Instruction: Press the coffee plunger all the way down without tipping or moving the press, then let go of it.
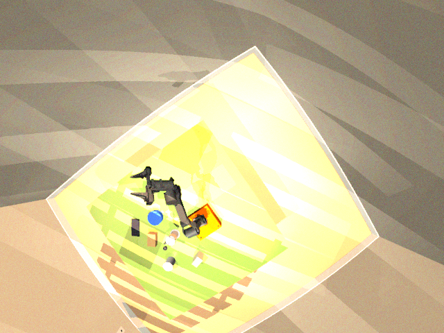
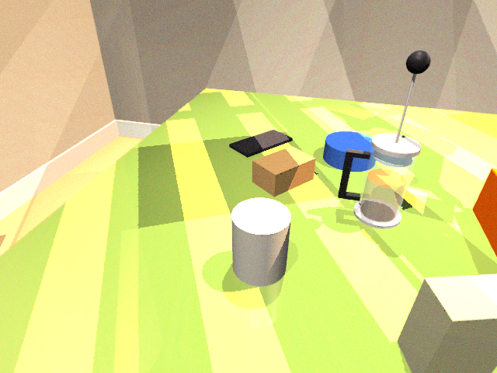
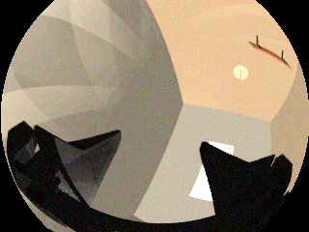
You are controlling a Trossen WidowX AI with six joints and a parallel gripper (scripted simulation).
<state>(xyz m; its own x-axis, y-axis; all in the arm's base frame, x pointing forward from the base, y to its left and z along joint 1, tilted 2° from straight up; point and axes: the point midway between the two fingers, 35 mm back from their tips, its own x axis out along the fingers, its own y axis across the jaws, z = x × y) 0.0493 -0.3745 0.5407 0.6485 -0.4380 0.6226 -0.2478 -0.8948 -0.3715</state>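
- Plunger knob [image 2: 418, 61] stands fully raised over the glass press [image 2: 381, 193], between blue disc [image 2: 347, 150] and orange base [image 2: 488, 208].
- Tool [image 1: 140, 185] gapes wide, empty, well away.
- Best approach: centre above the knob, push straight down.

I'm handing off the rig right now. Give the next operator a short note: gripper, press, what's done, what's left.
Gripper: open, empty, fingers wide apart, well away from the press.
Press: upright on the table, handle facing the brown box. Plunger knob stands high on its rod, disc near the top of the glass.
Done: nothing yet; plunger untouched.
Left: bring the gripper over the knob, push straight down to the bottom without shifting the press, then release.
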